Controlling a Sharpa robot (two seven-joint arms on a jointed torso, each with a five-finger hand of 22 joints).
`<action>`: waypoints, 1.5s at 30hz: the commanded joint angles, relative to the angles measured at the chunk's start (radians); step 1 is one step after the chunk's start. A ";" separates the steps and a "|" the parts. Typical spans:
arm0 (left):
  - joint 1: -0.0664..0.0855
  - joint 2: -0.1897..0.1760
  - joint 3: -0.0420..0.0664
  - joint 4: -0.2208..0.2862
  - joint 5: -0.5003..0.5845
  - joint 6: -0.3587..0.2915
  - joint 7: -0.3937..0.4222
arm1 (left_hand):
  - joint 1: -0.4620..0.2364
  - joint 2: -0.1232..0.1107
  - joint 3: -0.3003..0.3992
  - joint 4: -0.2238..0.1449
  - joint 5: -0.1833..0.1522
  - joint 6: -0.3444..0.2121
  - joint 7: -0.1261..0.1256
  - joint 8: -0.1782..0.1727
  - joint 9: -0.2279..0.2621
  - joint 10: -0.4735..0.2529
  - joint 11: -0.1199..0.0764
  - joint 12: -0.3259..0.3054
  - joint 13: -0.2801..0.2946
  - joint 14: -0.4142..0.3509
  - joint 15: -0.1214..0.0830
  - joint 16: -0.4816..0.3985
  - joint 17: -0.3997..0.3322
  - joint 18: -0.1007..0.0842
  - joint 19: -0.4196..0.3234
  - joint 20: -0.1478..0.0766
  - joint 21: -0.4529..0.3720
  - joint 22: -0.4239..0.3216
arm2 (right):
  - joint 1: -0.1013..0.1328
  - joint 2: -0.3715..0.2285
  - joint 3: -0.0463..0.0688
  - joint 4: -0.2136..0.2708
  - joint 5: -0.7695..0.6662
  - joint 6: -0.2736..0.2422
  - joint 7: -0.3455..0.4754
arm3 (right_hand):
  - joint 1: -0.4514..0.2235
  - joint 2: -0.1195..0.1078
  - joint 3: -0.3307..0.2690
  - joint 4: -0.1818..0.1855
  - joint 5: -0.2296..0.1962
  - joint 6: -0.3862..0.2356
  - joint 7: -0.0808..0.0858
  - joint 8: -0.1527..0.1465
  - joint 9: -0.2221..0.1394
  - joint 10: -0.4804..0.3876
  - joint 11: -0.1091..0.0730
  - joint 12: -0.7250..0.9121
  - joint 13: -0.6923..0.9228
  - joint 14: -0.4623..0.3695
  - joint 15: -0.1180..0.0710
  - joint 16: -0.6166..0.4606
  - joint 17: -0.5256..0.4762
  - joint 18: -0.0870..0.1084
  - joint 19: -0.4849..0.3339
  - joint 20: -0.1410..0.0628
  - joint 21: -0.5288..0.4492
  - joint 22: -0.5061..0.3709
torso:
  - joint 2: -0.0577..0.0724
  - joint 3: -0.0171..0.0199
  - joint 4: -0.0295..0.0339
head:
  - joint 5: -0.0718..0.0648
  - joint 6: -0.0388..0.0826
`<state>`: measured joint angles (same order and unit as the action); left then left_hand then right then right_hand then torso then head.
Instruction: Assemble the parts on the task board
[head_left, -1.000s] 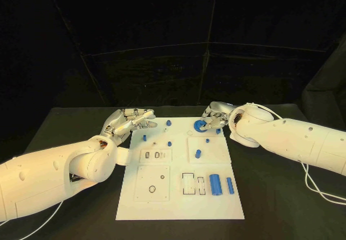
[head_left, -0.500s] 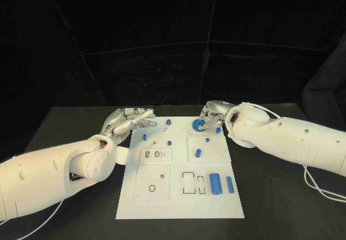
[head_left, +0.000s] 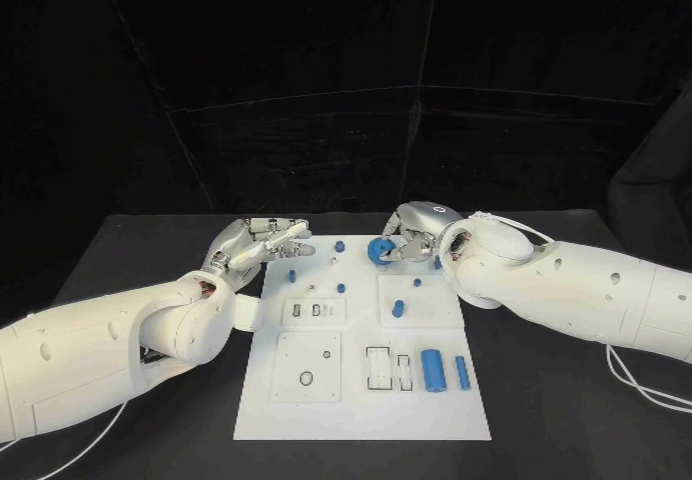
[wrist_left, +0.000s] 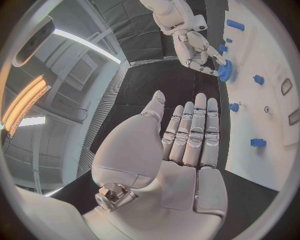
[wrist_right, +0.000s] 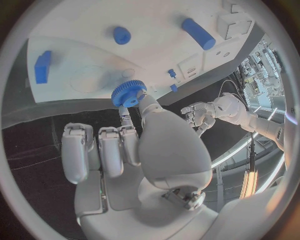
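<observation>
The white task board (head_left: 361, 400) lies in the middle of the black table. My right hand (head_left: 411, 238) is over the board's far edge and pinches a blue gear (head_left: 381, 250) between thumb and a finger; the right wrist view shows the gear (wrist_right: 129, 93) at the fingertips, just off the board (wrist_right: 94, 80). My left hand (head_left: 264, 243) hovers by the board's far left corner, its fingers (wrist_left: 190, 135) straight and together, holding nothing. A thick blue cylinder (head_left: 431, 369) and a slimmer one (head_left: 462, 372) lie at the board's near right. Small blue pegs (head_left: 290, 274) stand further back.
The board has rectangular slots (head_left: 376, 368), an oval hole (head_left: 306, 378) and small recesses (head_left: 306, 310). More blue pegs (head_left: 400, 307) stand near its middle. A white cable (head_left: 635, 385) hangs off my right arm over the table at the right.
My right hand has carried the blue gear a little to the left along the board's far edge. The left hand has stayed where it was.
</observation>
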<state>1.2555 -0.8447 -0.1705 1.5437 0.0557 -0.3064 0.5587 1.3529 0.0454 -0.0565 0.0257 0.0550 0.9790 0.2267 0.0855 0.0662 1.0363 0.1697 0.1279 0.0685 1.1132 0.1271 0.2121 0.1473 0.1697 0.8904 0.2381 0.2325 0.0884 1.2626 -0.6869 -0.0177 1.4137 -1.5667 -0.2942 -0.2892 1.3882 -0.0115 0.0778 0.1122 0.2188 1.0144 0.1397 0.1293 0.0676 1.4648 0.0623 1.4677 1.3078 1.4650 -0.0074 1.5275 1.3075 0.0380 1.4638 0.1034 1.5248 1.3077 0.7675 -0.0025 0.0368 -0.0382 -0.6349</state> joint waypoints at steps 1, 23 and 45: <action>0.001 0.000 0.001 -0.006 -0.001 0.011 0.002 | -0.001 0.008 0.002 -0.007 -0.005 0.005 0.002 -0.006 -0.001 0.004 0.003 -0.007 0.000 -0.006 -0.001 -0.005 0.002 0.014 0.001 0.005 -0.004 -0.002 | 0.002 0.022 0.001 0.010 -0.061 -0.048 -0.003 | -0.008 -0.005 0.006 -0.002 0.004 0.009 -0.002 0.004 0.002 0.035 -0.009 0.003 0.141 0.083 -0.008 0.003 0.151 -0.012 0.029 -0.005 0.006 0.152 | 0.001 0.0006 0.0013 | 0.003 0.002; 0.002 0.011 0.001 -0.035 -0.002 0.010 0.002 | -0.001 0.009 0.002 -0.008 -0.005 0.005 0.001 -0.006 -0.001 0.004 0.003 -0.007 0.000 -0.006 -0.001 -0.005 0.002 0.014 0.001 0.005 -0.004 -0.002 | -0.003 0.229 0.000 -0.145 -0.127 -0.001 -0.001 | -0.008 -0.006 0.011 -0.003 0.005 0.007 0.000 0.000 0.000 0.032 -0.008 -0.001 0.136 0.082 -0.008 0.002 0.148 -0.012 0.029 -0.006 0.007 0.153 | 0.002 0.0014 -0.0014 | 0.011 -0.005; 0.002 0.015 0.001 -0.038 -0.002 0.007 0.002 | 0.000 0.009 0.001 -0.009 -0.005 0.006 0.001 -0.006 -0.001 0.004 0.003 -0.007 0.000 -0.006 -0.001 -0.005 0.002 0.014 0.001 0.005 -0.004 -0.002 | -0.009 0.269 -0.001 -0.182 -0.105 0.070 0.009 | -0.023 -0.026 0.011 -0.004 -0.002 -0.005 0.006 -0.013 -0.002 0.025 -0.003 -0.009 0.130 0.082 -0.004 0.001 0.146 -0.013 0.030 -0.003 0.008 0.155 | 0.001 0.0026 -0.0019 | 0.014 -0.013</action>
<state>1.2558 -0.8312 -0.1703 1.5053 0.0554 -0.3066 0.5549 1.3529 0.0454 -0.0545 0.0220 0.0550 0.9790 0.2267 0.0856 0.0663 1.0363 0.1698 0.1236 0.0685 1.1132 0.1271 0.2121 0.1479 0.1697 0.8904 0.2381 0.2325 0.0878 1.2547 -0.4193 -0.0167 1.2332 -1.6781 -0.2508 -0.2864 1.3654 -0.0344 0.0884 0.1076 0.2176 1.0124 0.1402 0.1198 0.0657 1.4648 0.0625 1.4625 1.3076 1.4650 -0.0073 1.5274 1.3073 0.0383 1.4637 0.1034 1.5287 1.3075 0.7685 0.0000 0.0338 -0.0244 -0.6468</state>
